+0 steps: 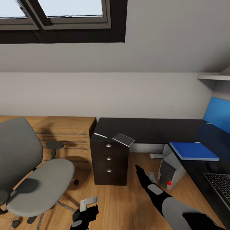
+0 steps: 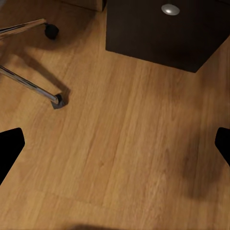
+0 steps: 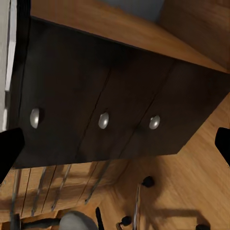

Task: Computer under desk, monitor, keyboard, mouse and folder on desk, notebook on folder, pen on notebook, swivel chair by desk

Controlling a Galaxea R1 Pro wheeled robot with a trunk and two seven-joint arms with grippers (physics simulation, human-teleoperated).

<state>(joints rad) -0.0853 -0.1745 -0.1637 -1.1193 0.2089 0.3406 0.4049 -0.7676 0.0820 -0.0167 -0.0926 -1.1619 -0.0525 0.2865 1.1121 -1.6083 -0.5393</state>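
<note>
The black desk [image 1: 143,126] runs along the wall and down the right side. On its corner above the drawer unit [image 1: 109,159] lie the grey notebook [image 1: 123,139] and the white pen [image 1: 100,135]. The blue folder [image 1: 193,150] rests on the right wing, and the keyboard [image 1: 222,185] is nearer me. The computer [image 1: 171,172] stands under the desk. The swivel chair [image 1: 38,172] stands at left with a bare seat. My right gripper [image 1: 139,169] [image 3: 115,143] is open and points at the drawers [image 3: 103,120]. My left gripper [image 1: 88,204] [image 2: 115,143] hangs open over the floor. The monitor is in view.
A light wooden cabinet [image 1: 67,131] stands left of the drawer unit, behind the chair. The monitor's blue screen rises at the far right. The chair's silver base legs and casters [image 2: 57,99] spread over the wooden floor [image 2: 124,143] near my left gripper.
</note>
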